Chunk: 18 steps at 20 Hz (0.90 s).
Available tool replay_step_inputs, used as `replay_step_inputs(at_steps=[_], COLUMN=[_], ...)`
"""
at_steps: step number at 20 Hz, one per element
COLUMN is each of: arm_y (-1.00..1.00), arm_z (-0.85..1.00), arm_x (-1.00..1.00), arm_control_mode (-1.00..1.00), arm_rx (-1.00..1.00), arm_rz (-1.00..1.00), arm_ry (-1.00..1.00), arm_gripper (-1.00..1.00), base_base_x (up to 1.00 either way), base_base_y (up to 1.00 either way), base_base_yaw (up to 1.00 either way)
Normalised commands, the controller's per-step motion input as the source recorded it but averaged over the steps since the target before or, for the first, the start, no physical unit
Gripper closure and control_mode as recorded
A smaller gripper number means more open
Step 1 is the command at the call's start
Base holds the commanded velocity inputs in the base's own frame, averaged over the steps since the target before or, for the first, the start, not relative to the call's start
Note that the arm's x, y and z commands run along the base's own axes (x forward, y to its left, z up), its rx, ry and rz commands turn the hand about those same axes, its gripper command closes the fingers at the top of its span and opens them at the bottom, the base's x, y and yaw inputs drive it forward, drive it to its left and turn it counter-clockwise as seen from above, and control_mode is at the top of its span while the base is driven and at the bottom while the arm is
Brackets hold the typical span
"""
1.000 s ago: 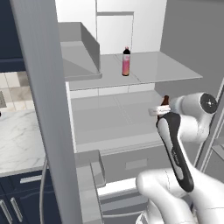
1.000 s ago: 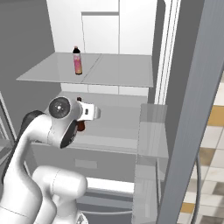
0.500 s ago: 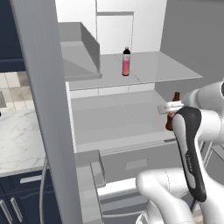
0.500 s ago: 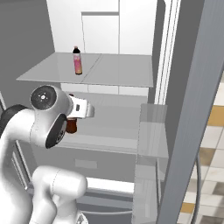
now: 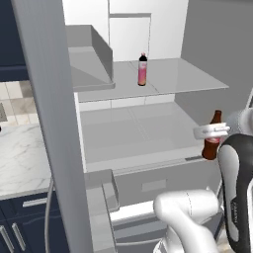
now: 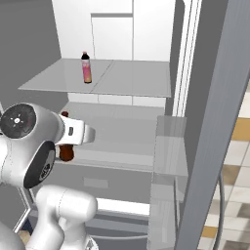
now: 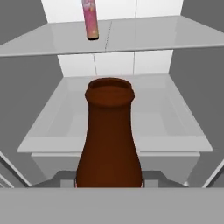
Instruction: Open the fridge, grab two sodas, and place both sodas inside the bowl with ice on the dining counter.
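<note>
The fridge (image 5: 163,74) stands open, its white interior and grey shelves (image 6: 122,78) in front of me. On the upper shelf the pink soda bottle (image 5: 143,70) (image 6: 86,68) (image 7: 90,19) stands upright. My gripper (image 5: 212,141) (image 6: 66,146) is shut on the dark brown soda bottle (image 5: 214,134) (image 6: 65,152) (image 7: 109,140), held upright in front of the lower shelf, clear of its front edge. In the hand view the brown bottle rises right between my fingers. The bowl with ice and the dining counter are out of view.
The open left fridge door (image 5: 49,123) stands close on my left and the right door (image 6: 215,122), with its door bin (image 6: 171,141), on my right. A marble counter top (image 5: 20,158) over navy cabinets lies beyond the left door. A fridge drawer (image 5: 158,185) sits below the lower shelf.
The arm has drawn back out of the fridge with the brown bottle, which moved from above the lower shelf to past its front edge, lower and nearer the base. The pink bottle stayed put.
</note>
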Motion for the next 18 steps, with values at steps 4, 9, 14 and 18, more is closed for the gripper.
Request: replay_step_inputs(at_steps=[4, 9, 14, 18], arm_y=[0.00, 0.02, 0.00, 0.00], arm_z=[0.04, 0.04, 0.00, 0.00], arm_x=[-0.81, -0.43, 0.00, 0.00], arm_control_mode=[-1.00, 1.00, 1.00, 1.00], arm_rx=[0.00, 0.00, 0.00, 0.00], arm_rz=[0.00, 0.00, 0.00, 0.00], arm_ry=[0.00, -0.02, 0.00, 0.00], arm_gripper=[1.00, 1.00, 1.00, 1.00], base_base_x=[0.00, -0.02, -0.56, -0.78], base_base_y=[0.00, 0.02, 0.17, 0.14], base_base_yaw=[0.00, 0.00, 0.11, 0.27])
